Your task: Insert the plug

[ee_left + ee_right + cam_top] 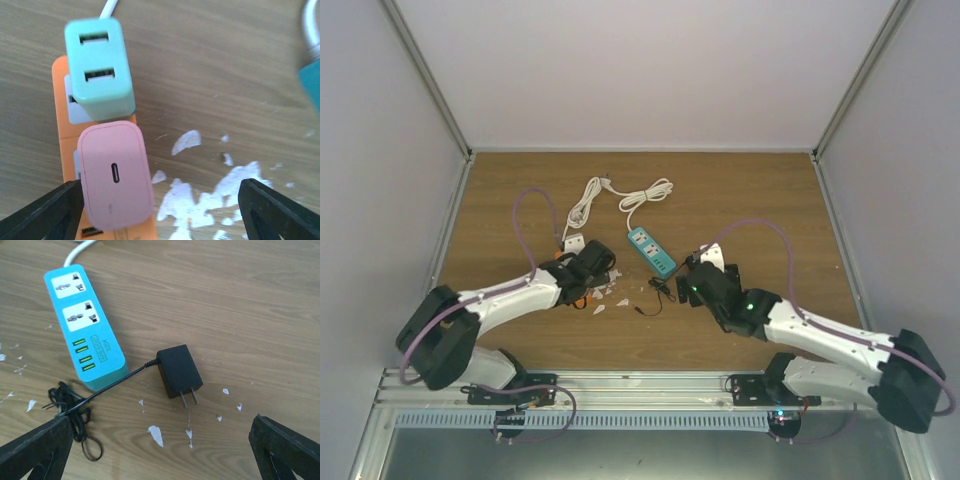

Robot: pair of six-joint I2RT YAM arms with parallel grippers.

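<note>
Right gripper (160,437) hovers with its jaws spread wide and nothing between them, looking down at a slant on the small black boxy adapter plug (179,371). The plug lies flat on the wooden table (250,300), just beside the USB-port end of the long teal plastic power strip (85,325), not touching it. Its two metal prongs (188,399) point away from the strip, toward the gripper. A thin black cord (107,387) runs from its back past that same end to a tangled coil.

My read: it's light and rigid with a smooth shell, so it could skid or twist in a loose pinch, and the cord will tug. Best hold looks like the two long flat sides, clear of the prongs.

Off on the strip's far side, left gripper (160,200) is spread too and clamps nothing. A pink rounded charger block (116,182) sits between its jaws.
</note>
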